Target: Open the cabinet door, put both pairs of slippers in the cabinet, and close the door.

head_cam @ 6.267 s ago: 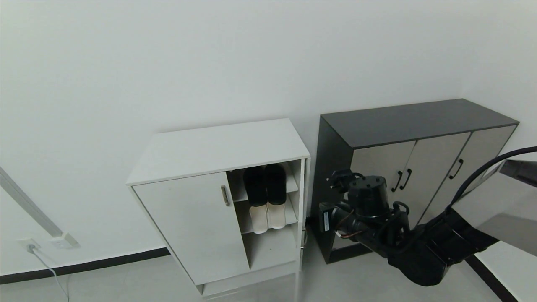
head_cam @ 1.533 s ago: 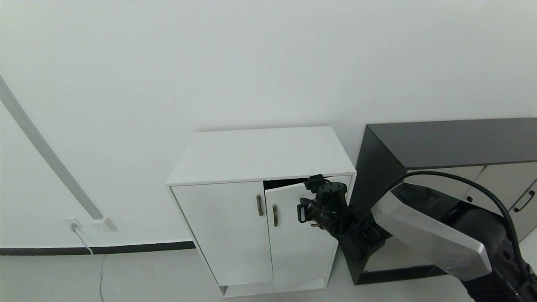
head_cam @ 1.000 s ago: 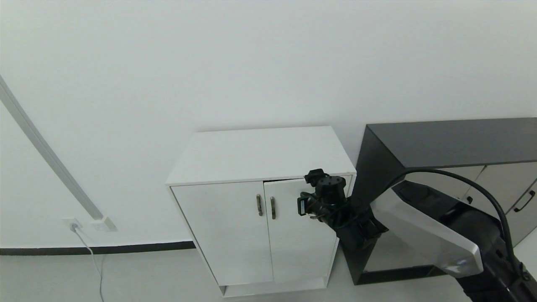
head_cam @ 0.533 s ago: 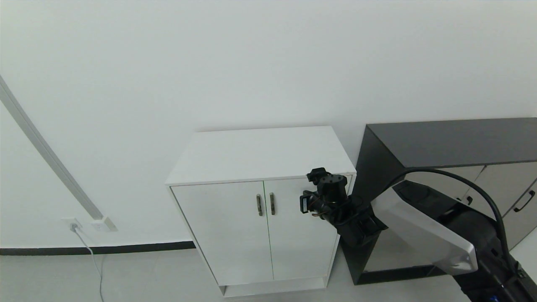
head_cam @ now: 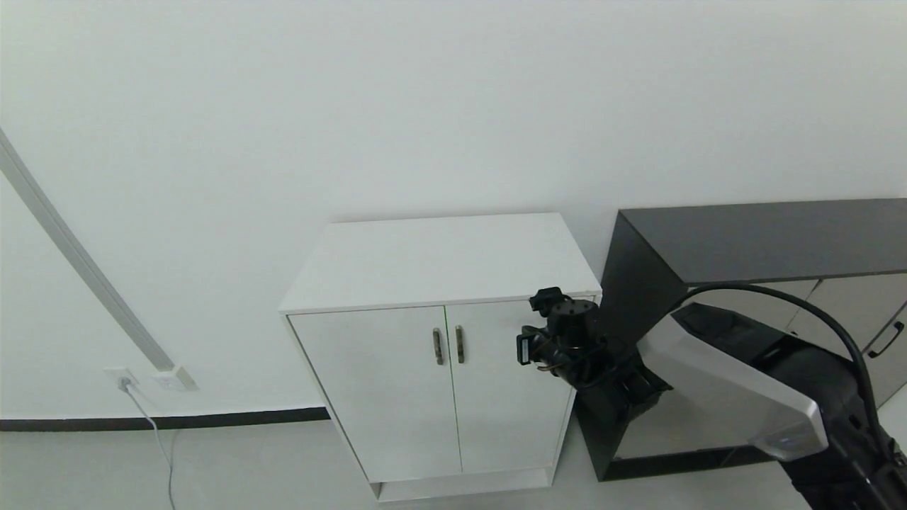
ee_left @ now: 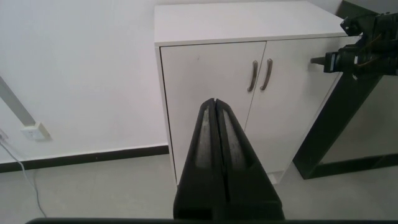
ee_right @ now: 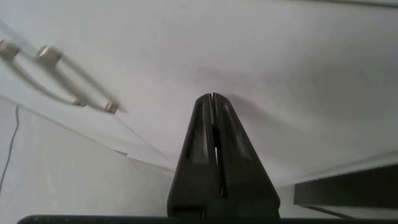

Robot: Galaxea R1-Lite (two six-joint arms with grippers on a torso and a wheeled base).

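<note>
The white cabinet [head_cam: 439, 262] stands against the wall with both doors shut, which hides its inside. Its two metal handles [head_cam: 448, 345] sit side by side at the middle seam. My right gripper [ee_right: 213, 98] is shut and empty, pointing at the face of the right door [head_cam: 506, 397]; its tip is very near the panel, and I cannot tell if it touches. The right wrist [head_cam: 567, 338] hovers by that door's upper outer edge. My left gripper [ee_left: 214, 104] is shut and empty, held well back from the cabinet [ee_left: 242, 25] and level with its doors.
A black cabinet [head_cam: 751, 237] with grey doors stands directly right of the white one. A wall socket with a cable [head_cam: 127, 382] is low on the wall at the left. Bare grey floor [head_cam: 212, 467] lies before the white cabinet.
The right door, wide open with slippers on the shelves 6.3 s ago, has swung fully shut under my right arm's push. The right wrist has since drawn slightly rightward. The camera shifted early on.
</note>
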